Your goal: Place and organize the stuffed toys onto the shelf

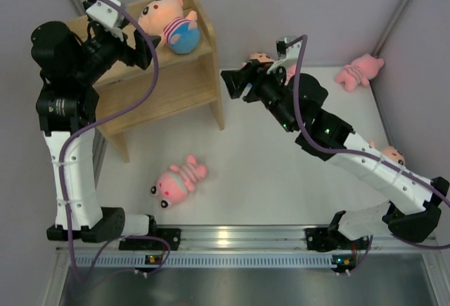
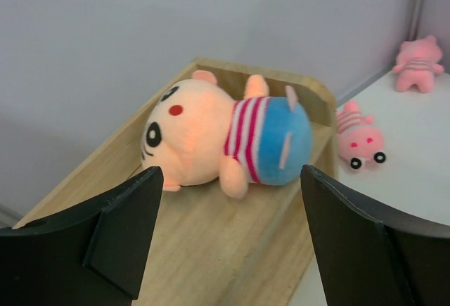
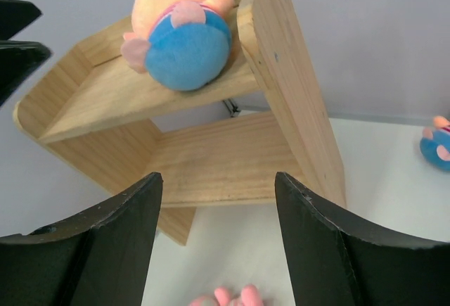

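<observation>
On the top tier of the wooden shelf [image 1: 169, 91], one peach doll [image 1: 169, 23] is lying on its side while the left gripper [image 2: 230, 200] and right gripper [image 3: 216, 186] are hovering open and empty, leaving at least four toys, among them a striped pink pig [image 1: 179, 181], waiting on the table [image 1: 267, 179].
</observation>
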### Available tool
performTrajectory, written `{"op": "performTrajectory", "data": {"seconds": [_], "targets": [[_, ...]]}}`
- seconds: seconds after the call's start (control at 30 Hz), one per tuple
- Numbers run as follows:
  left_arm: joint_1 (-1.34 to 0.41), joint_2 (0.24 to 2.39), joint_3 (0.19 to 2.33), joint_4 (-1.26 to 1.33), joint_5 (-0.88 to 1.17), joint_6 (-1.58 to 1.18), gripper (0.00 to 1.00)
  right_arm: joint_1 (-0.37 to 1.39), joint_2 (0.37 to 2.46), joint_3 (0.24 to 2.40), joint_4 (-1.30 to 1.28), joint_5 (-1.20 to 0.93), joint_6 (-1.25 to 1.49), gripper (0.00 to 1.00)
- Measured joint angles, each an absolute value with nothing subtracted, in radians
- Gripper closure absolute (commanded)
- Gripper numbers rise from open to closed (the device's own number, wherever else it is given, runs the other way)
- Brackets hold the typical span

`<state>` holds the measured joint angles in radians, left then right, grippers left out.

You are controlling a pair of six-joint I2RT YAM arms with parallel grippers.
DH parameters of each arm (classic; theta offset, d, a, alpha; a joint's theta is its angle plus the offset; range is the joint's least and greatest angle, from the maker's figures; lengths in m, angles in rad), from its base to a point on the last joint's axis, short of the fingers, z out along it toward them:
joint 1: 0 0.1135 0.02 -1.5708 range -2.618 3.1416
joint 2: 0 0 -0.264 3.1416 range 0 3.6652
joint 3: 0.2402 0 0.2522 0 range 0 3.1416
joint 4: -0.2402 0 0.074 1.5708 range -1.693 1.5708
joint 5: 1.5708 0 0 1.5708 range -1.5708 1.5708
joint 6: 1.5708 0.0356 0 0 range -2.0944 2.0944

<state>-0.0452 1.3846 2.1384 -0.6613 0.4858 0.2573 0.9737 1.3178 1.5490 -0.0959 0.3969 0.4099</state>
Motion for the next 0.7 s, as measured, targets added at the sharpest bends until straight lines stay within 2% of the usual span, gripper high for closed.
{"op": "performTrajectory", "data": {"seconds": [0.23, 0.4, 0.47, 0.53, 0.57, 0.6, 0.67, 0.7], "targets": [[-0.061, 1.345, 2.075, -0.658, 0.602, 0.226, 0.17, 0.972, 1.280, 1.482, -0.101, 0.406, 0.410, 0.35], [-0.125, 1.425, 2.070, -0.659, 0.593, 0.235, 0.17, 0.970, 1.256, 1.431, -0.104, 0.438, 0.403, 0.35], [-0.168, 1.452, 2.060, -0.664, 0.573, 0.250, 0.20, 0.964, 1.246, 1.406, -0.107, 0.455, 0.403, 0.34], [-0.205, 1.471, 2.053, -0.667, 0.533, 0.272, 0.33, 0.955, 1.242, 1.387, -0.105, 0.463, 0.404, 0.35], [-0.216, 1.478, 2.052, -0.666, 0.516, 0.282, 0.57, 0.951, 1.241, 1.380, -0.106, 0.466, 0.405, 0.35], [-0.226, 1.484, 2.052, -0.665, 0.490, 0.294, 0.67, 0.947, 1.241, 1.373, -0.107, 0.469, 0.405, 0.35], [-0.233, 1.487, 2.052, -0.664, 0.451, 0.318, 0.82, 0.940, 1.241, 1.365, -0.115, 0.474, 0.410, 0.35], [-0.233, 1.486, 2.051, -0.662, 0.431, 0.332, 0.85, 0.937, 1.241, 1.361, -0.118, 0.476, 0.412, 0.35]]}}
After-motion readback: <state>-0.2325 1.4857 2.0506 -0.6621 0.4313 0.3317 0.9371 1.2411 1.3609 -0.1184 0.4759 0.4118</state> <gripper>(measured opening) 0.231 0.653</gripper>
